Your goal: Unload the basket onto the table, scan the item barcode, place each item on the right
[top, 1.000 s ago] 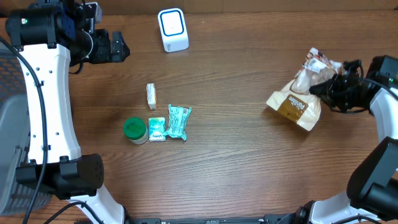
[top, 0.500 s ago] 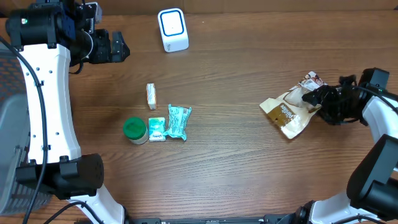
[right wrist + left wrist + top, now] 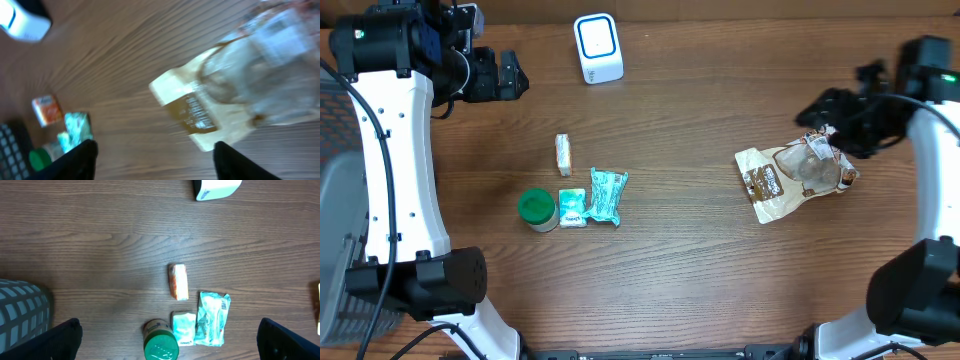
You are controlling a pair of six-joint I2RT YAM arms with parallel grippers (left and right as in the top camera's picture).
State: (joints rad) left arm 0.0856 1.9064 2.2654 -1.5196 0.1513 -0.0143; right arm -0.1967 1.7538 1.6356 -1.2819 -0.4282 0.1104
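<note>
A brown and clear snack bag (image 3: 790, 175) lies flat on the wooden table at the right, label side up. It appears blurred in the right wrist view as the same bag (image 3: 235, 85). My right gripper (image 3: 820, 115) hovers just behind it, open and empty, with its fingers apart from the bag; its own view shows the bag just beyond the fingers. The white scanner (image 3: 598, 47) stands at the back centre. At the back left my left gripper (image 3: 518, 77) is wide open with nothing in it, and in its own view that gripper (image 3: 170, 345) is high above the small items.
A green-lidded jar (image 3: 537, 209), a small white packet (image 3: 572, 207), a teal pouch (image 3: 607, 196) and a small orange-and-white packet (image 3: 563, 154) lie left of centre. A grey basket (image 3: 335, 200) stands at the left edge.
My right gripper opened and let go of the snack bag, then drew away toward the back. The bag dropped flat onto the table, a little further left. The left arm stayed still.
</note>
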